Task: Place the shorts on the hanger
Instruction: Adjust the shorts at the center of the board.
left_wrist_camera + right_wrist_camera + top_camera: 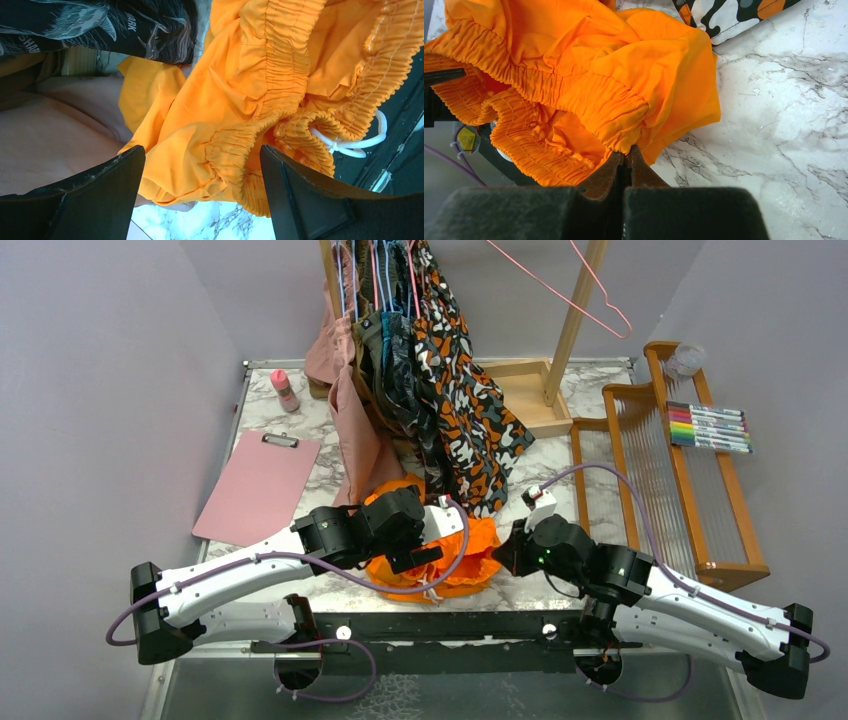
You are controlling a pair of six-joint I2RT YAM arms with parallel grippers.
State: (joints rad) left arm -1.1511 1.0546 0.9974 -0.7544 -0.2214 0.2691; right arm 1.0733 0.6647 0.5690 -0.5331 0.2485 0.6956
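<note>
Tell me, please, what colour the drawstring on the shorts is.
White: the drawstring stands out against the orange shorts, best seen in the left wrist view.

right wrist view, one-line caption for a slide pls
Right gripper shut on the gathered waistband of the orange shorts, bunched on the marble table.
</note>
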